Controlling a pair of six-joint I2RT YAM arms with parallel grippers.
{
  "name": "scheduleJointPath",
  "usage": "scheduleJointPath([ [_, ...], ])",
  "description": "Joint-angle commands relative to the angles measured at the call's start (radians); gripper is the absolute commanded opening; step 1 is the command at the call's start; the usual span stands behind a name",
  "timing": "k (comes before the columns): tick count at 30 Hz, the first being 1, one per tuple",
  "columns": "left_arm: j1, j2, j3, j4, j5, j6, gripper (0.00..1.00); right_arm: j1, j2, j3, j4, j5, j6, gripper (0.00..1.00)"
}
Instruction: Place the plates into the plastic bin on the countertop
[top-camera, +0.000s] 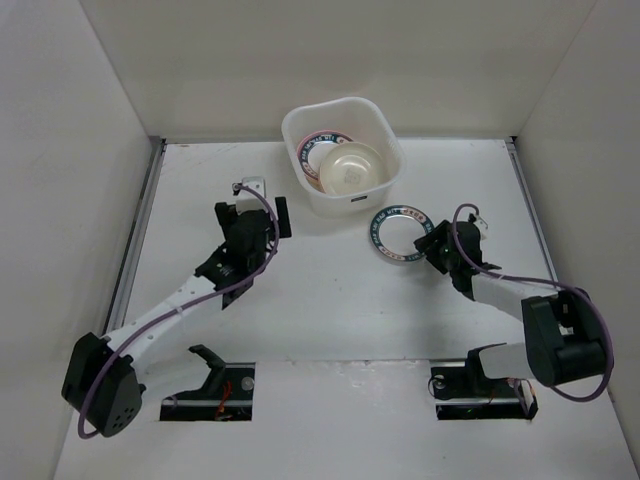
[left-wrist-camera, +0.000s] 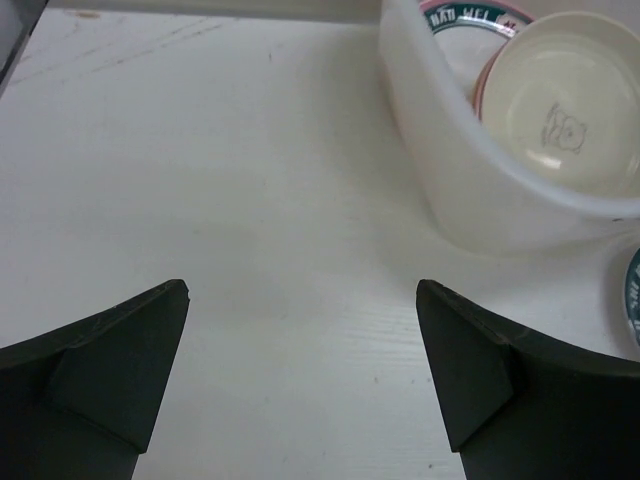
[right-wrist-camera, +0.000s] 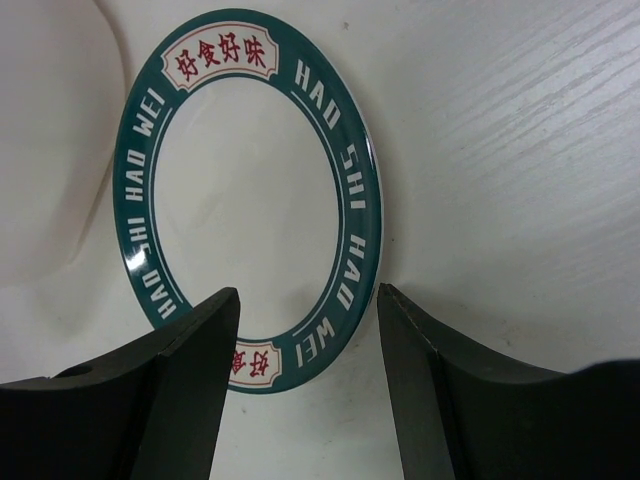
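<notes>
The plastic bin (top-camera: 342, 196) stands at the back middle of the countertop (top-camera: 330, 300). It holds a cream plate (top-camera: 350, 168) resting on a pink-rimmed plate and a teal-rimmed plate (top-camera: 322, 138). Another white plate with a teal rim (top-camera: 402, 233) lies flat on the countertop right of the bin. My right gripper (top-camera: 436, 243) is open at that plate's near right edge. In the right wrist view the plate's rim (right-wrist-camera: 355, 230) lies between the open fingers of my right gripper (right-wrist-camera: 308, 292). My left gripper (top-camera: 267, 200) is open and empty left of the bin, which also shows in the left wrist view (left-wrist-camera: 470, 200).
White walls close in the countertop at the back and both sides. In the left wrist view my left gripper (left-wrist-camera: 302, 290) is over bare countertop, with the cream plate (left-wrist-camera: 560, 100) in the bin at upper right. Two cut-outs sit at the near edge by the arm bases.
</notes>
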Motion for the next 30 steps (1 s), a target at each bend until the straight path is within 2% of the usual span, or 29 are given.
scheduleJointPath([
  [1,0.007,-0.089,-0.031,0.012,-0.029,-0.053,1.00,-0.006,0.013,0.040,0.028,-0.032,0.048,0.63],
  [8,0.016,-0.172,-0.077,-0.025,-0.025,-0.080,1.00,0.051,0.019,0.032,0.022,-0.005,0.205,0.63],
  [21,0.029,-0.202,-0.088,-0.062,-0.018,-0.096,1.00,0.138,0.109,0.058,-0.005,0.067,0.448,0.61],
  [27,0.036,-0.206,-0.102,-0.062,-0.015,-0.116,1.00,0.152,0.155,0.054,0.007,0.113,0.535,0.52],
  [29,0.038,-0.208,-0.106,-0.062,-0.012,-0.122,1.00,0.158,0.184,0.055,0.024,0.115,0.555,0.45],
  [30,0.039,-0.208,-0.109,-0.062,-0.012,-0.123,1.00,0.163,0.203,0.054,0.040,0.115,0.565,0.38],
])
